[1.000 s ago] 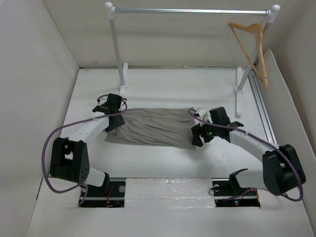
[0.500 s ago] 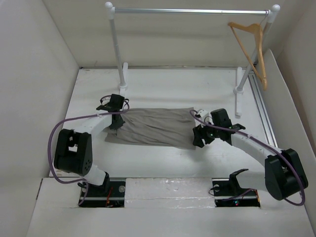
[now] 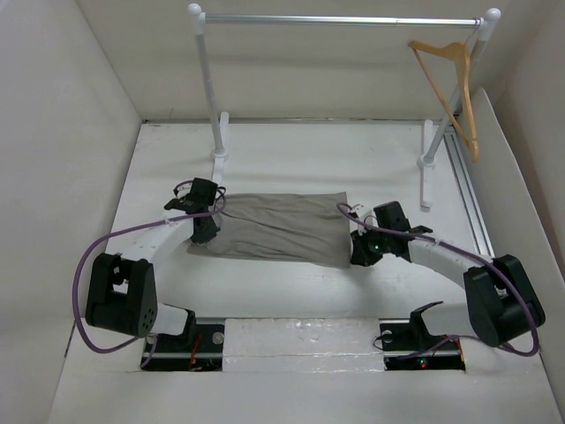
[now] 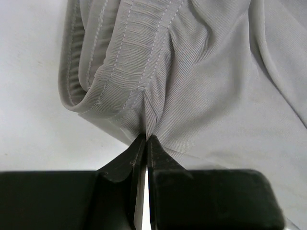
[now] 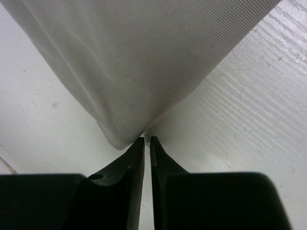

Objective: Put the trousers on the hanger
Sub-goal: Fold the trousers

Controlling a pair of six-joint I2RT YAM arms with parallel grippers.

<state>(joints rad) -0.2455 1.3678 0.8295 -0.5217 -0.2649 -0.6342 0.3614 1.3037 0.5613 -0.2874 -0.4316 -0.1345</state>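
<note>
The grey-beige trousers [image 3: 274,228] lie folded flat across the middle of the white table. My left gripper [image 3: 206,231] is at their left end. In the left wrist view it [image 4: 146,138] is shut on a pinch of the gathered waistband cloth [image 4: 144,72]. My right gripper [image 3: 357,252] sits at the trousers' near right corner. In the right wrist view its jaws [image 5: 147,139] stand almost together, with the cloth [image 5: 134,62] coming to a point just beside their tips. The tan wooden hanger [image 3: 455,84] hangs from the rail's right end, far from both grippers.
A silver rail [image 3: 340,19] on two white posts [image 3: 210,88] spans the back of the table. A metal track [image 3: 466,190] runs along the right side. White walls enclose the table on the left, the back and the right.
The left gripper has closed on the trousers' waistband, and the right has almost closed just beside the near right corner. The right gripper has also come down slightly beside the cloth edge.
</note>
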